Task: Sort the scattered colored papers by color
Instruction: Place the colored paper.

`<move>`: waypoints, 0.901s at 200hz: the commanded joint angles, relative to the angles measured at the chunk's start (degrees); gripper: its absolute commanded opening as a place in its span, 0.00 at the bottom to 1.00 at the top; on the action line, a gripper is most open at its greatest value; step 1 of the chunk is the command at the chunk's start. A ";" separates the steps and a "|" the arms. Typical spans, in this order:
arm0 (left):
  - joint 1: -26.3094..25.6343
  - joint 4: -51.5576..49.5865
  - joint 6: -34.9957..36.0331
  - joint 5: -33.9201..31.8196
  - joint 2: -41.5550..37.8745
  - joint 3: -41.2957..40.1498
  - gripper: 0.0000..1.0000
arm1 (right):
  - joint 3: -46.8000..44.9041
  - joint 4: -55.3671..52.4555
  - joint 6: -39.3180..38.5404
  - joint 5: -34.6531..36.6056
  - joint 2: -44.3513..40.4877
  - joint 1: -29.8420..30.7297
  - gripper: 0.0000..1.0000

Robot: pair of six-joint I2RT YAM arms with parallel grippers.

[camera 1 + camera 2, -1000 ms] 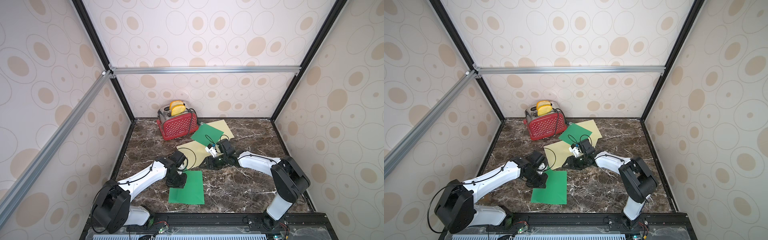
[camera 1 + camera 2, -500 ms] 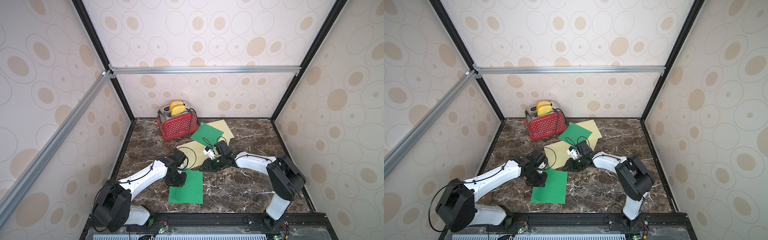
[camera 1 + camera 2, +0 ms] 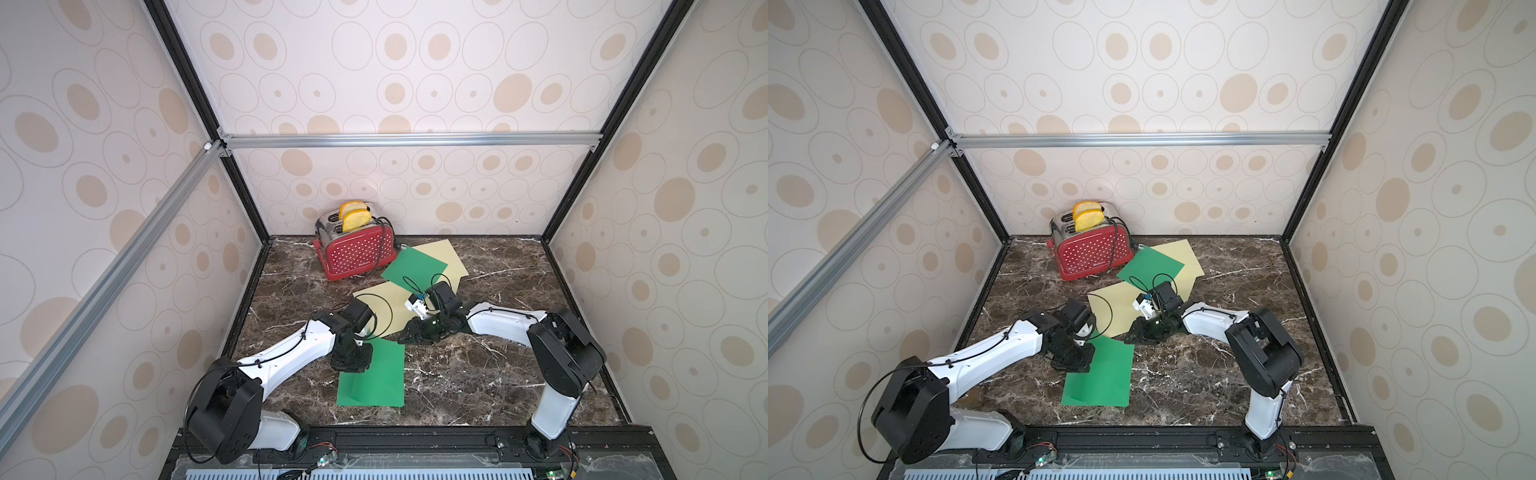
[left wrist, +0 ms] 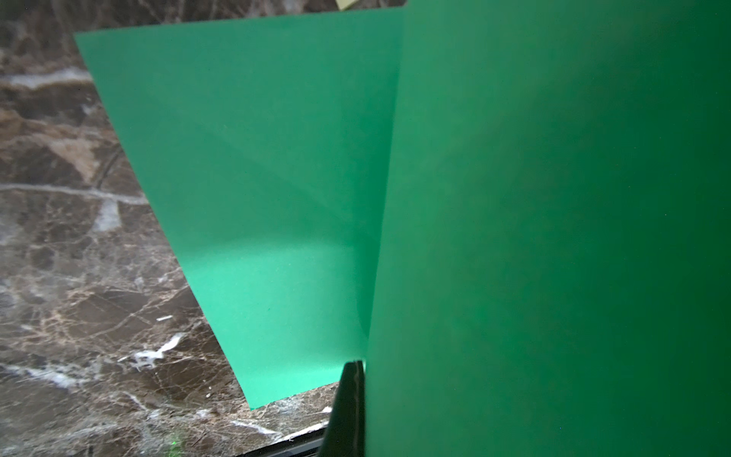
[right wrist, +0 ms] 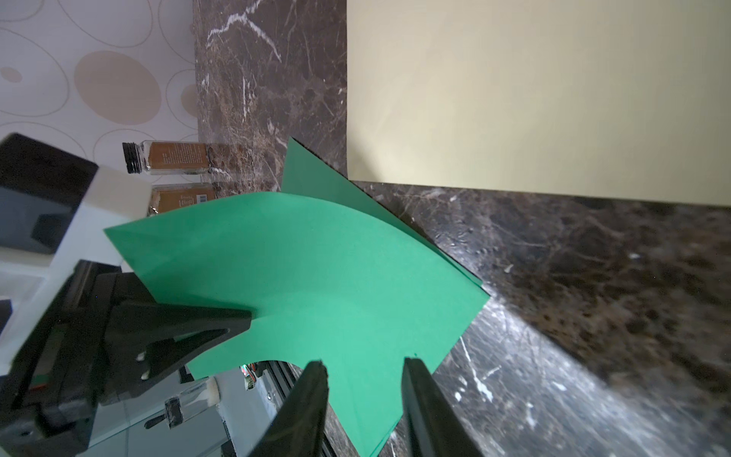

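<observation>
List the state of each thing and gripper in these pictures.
Left gripper: shut on the curled green paper.
Curled green paper: lifted above the flat green paper.
Right gripper: partly open.
Back green paper: flat on cream paper.
Toaster: toast sticking up.

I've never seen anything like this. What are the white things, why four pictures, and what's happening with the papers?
The white jointed things are two robot arms, each ending in a two-fingered hand. Two pictures look down on the whole booth from above, nearly alike; the other two come from a camera on each arm's wrist. On the marble table stands a red toaster with toast, and there lie a cream sheet, a back cream sheet and a far green sheet. The left hand is shut on a green sheet, holding it curled up over a flat green sheet. The right hand is partly open beside that paper and seems to hold nothing.
</observation>
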 commanded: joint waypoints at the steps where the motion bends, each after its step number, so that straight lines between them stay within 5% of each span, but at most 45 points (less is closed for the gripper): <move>1: -0.04 1.15 -1.73 -0.24 0.54 1.69 0.00 | 1.53 -1.25 -1.00 -0.89 0.79 0.61 0.37; 180: -0.05 0.62 -5.27 0.22 0.32 0.27 0.00 | 4.26 -3.40 -2.58 -1.87 2.69 0.72 0.37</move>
